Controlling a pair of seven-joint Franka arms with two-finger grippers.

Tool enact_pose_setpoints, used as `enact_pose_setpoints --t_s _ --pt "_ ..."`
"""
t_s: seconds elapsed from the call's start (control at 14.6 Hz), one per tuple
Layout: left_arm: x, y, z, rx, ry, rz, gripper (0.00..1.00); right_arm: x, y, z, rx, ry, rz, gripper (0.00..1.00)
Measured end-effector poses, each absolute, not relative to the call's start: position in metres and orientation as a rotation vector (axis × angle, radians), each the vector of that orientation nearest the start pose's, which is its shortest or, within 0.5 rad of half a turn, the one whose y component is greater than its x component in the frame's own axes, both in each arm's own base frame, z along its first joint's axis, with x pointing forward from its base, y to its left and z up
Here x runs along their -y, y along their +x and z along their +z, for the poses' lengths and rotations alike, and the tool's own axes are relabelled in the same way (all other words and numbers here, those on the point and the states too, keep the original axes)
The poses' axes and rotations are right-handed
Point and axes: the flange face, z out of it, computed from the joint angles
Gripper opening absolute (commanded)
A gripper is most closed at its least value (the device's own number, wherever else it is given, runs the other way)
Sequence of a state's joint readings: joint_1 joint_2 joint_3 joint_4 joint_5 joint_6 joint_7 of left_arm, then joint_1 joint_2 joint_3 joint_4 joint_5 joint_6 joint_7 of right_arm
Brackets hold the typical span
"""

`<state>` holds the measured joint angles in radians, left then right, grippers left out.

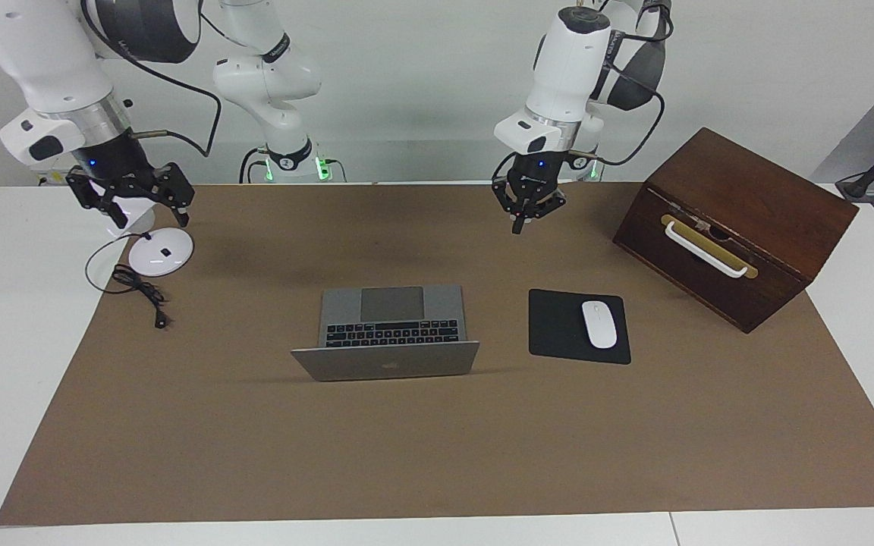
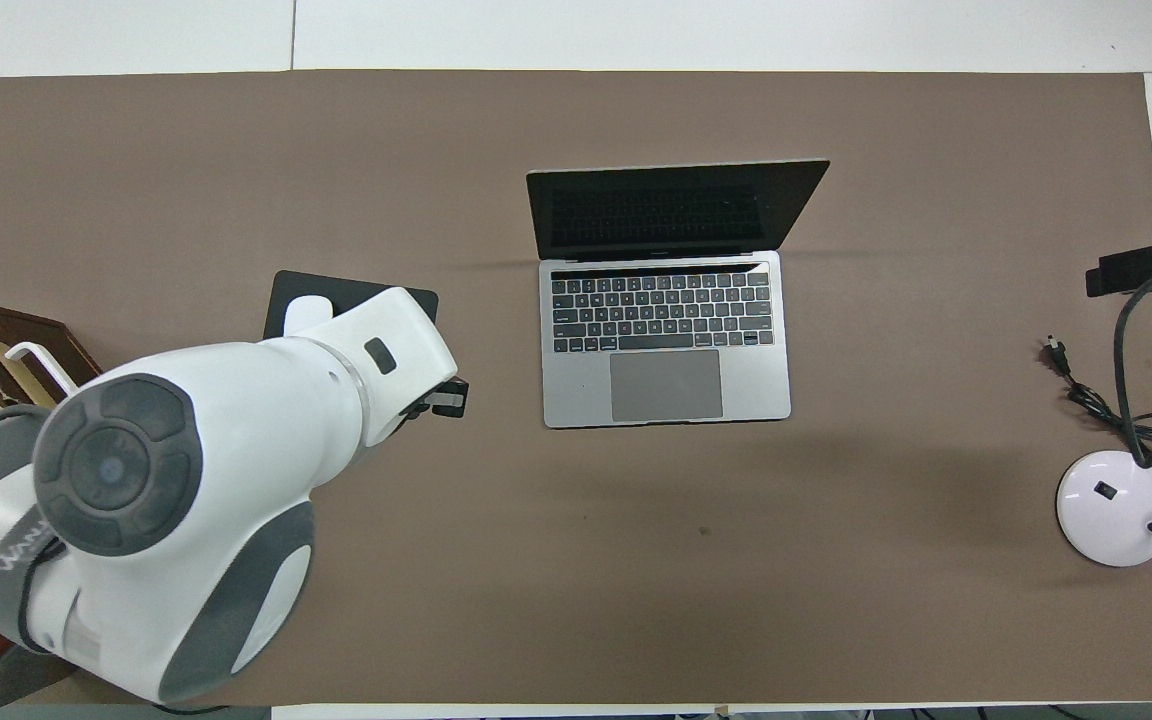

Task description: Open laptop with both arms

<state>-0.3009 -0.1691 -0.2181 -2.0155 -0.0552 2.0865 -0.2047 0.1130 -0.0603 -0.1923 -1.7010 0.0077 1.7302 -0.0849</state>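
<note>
Silver-grey, the laptop (image 1: pixel 391 334) is sitting open mid-counter (image 1: pixel 437 455), lid raised. The left hand (image 1: pixel 522 216) is hanging over bare counter near the laptop, fingers together. The right hand (image 1: pixel 137 199) is hovering well away near a white lamp, fingers apart.

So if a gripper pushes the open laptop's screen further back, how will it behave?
The laptop stands open with its lid upright, so the hinge probably gives stiffly. Its thin base lies flat on the brown mat and may slide or lift at the trackpad edge unless it is held down. The screen is likely fragile.
</note>
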Motion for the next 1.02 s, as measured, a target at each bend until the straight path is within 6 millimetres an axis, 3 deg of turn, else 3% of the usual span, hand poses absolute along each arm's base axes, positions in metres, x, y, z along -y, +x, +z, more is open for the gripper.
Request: enact_pose_setpoints --t_s 0.07,0.14,0.2,0.41,0.82,1.02 --pt "0.259 0.462 0.556 -0.472 -3.176 -0.329 0.25 0.044 0.546 0.609 -0.003 -3.124 -0.137 1.00" --pt "0.246 0.467 0.564 -0.461 -3.170 -0.310 0.75 0.043 0.544 0.608 -0.025 -3.123 -0.134 1.00" --pt "0.234 0.472 0.571 -0.439 -3.169 -0.302 1.00 0.042 0.543 0.607 -0.059 -3.121 -0.130 1.00" --pt "0.203 0.481 0.585 -0.372 -3.165 -0.304 1.00 0.046 0.540 0.604 -0.136 -3.118 -0.094 1.00" --pt "0.137 0.497 0.591 -0.271 -3.152 -0.287 1.00 0.095 0.531 0.606 -0.278 -3.110 -0.095 1.00" --pt "0.093 0.504 0.601 -0.173 -3.151 -0.287 1.00 0.091 0.532 0.607 -0.266 -3.111 -0.099 1.00"
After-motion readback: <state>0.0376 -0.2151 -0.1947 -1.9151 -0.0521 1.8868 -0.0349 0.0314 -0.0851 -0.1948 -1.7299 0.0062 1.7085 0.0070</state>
